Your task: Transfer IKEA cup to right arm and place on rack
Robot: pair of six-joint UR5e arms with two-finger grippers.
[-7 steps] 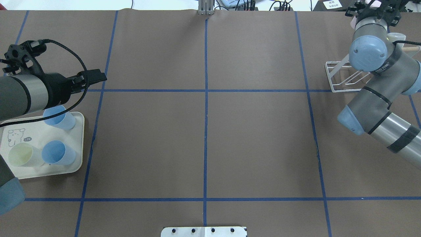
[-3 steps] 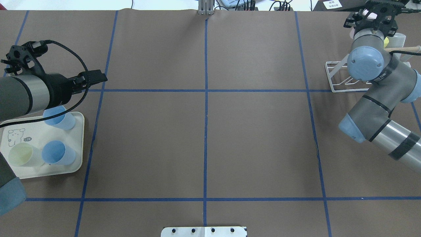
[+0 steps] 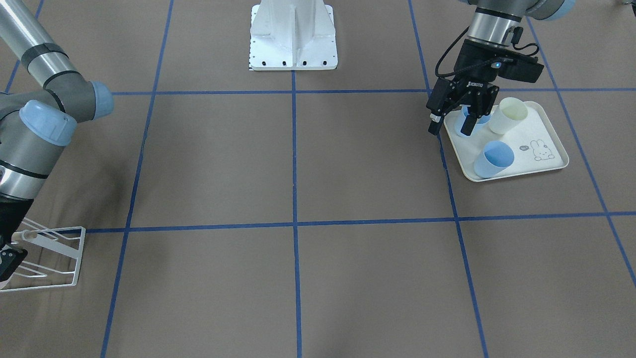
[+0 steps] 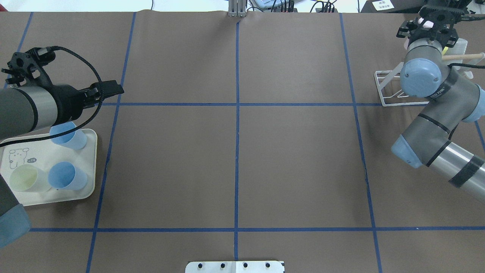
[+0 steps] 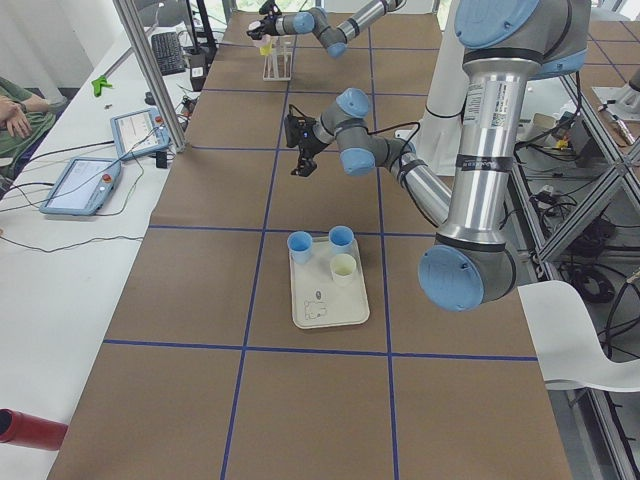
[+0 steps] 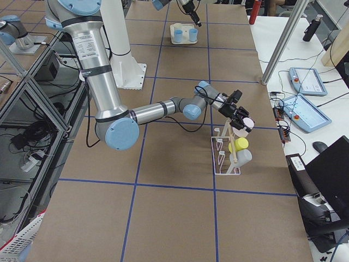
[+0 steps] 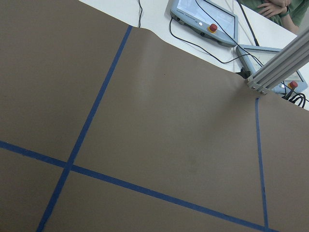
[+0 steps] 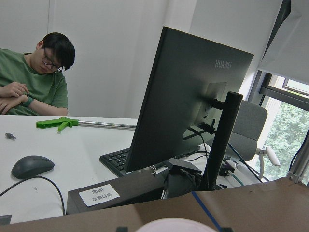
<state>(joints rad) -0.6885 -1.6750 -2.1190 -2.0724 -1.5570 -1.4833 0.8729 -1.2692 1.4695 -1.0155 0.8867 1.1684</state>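
Exterior right view: I read the right gripper [image 6: 239, 115] jaws clamped on the pink cup [image 6: 247, 124], above the rack [image 6: 222, 161]. Left gripper [image 3: 451, 124] jaws wide apart, empty, over the table beside the tray [image 3: 524, 161]. Monitor [image 8: 188, 96] reads HUAWEI.

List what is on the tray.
Three upright cups stand on the tray: a near blue cup, a far blue cup and a cream cup. Overhead, the left arm covers part of the tray's near edge and of the near blue cup.
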